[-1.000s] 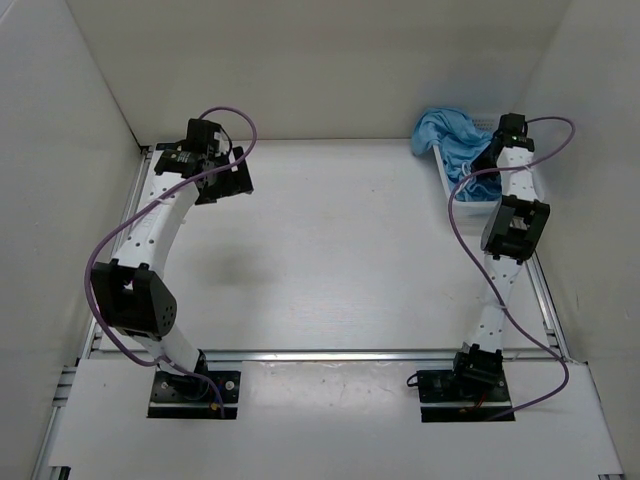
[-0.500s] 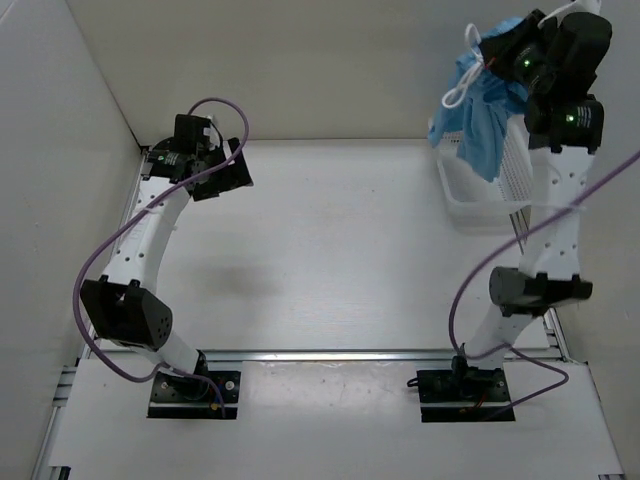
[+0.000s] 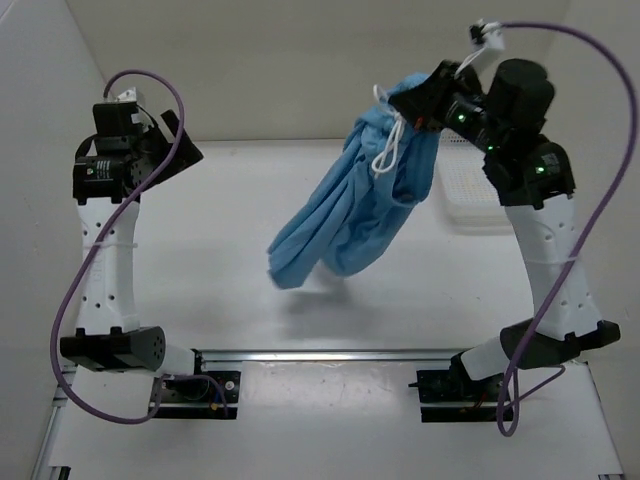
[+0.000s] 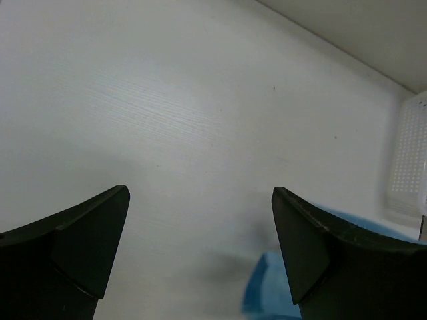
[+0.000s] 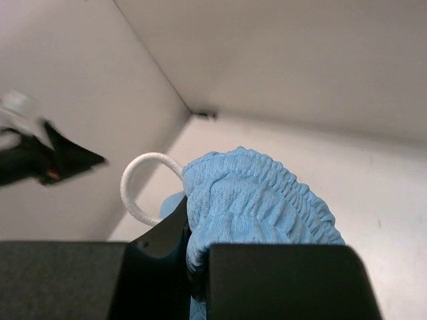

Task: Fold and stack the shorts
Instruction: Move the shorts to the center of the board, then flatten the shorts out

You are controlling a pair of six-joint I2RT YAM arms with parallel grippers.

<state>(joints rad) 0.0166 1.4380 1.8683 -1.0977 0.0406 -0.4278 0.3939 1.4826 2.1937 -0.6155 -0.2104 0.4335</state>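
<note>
The sky-blue shorts [image 3: 350,210] hang in the air above the middle of the table, bunched at the gathered waistband. My right gripper [image 3: 412,105] is raised high and shut on that waistband [image 5: 260,200]. The white drawstring [image 3: 388,150] dangles in a loop beside the jaws and also shows in the right wrist view [image 5: 137,190]. The lower hem hangs just above the tabletop. My left gripper [image 3: 180,140] is open and empty, raised at the far left and apart from the shorts. Its fingers [image 4: 73,247] frame bare table, with a blue corner of the shorts [image 4: 267,293] low in that view.
The white mesh basket [image 3: 465,185] stands at the back right of the table, behind the hanging shorts; it also shows in the left wrist view [image 4: 408,160]. White walls enclose the table on the left, back and right.
My right arm has lifted the shorts out of the basket and swung them left over the table, where they now hang unfurled. My left arm has risen and moved left.
</note>
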